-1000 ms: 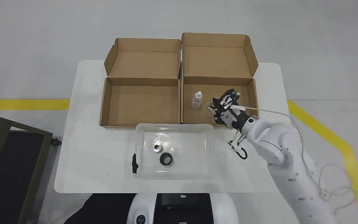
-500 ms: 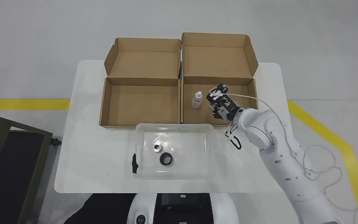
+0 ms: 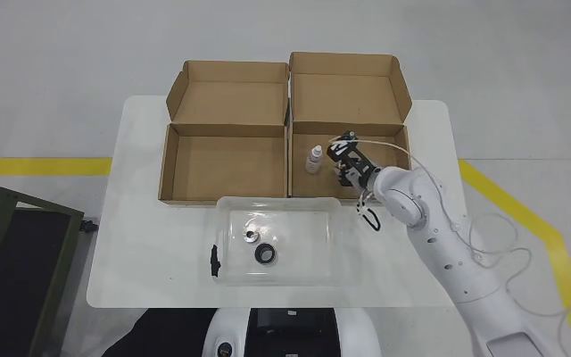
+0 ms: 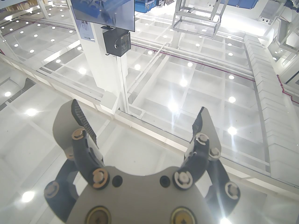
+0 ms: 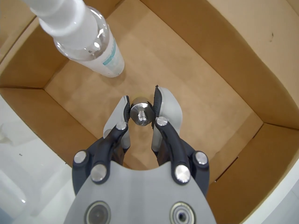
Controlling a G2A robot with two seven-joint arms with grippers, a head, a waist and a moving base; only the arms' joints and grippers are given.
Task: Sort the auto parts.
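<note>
Presently right tool point(image 5: 141, 104) pinches a metal part point(image 5: 140, 115), perhaps a bolt, in the box point(image 5: 210, 71); left tool point(image 4: 138, 107) spread.

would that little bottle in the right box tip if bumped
Probably: the bottle stands upright, tall on a narrow base, so a nudge could topple it. It looks light and round, so once down it may roll in the box.

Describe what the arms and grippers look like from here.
The right arm is glossy white, in rounded segments, with a thin white cable looping along it. The right gripper has a grey plate with silver bolts, black links and pale grey fingers with black ribbed pads. The left gripper matches, but with some bronze-coloured bolts.
</note>
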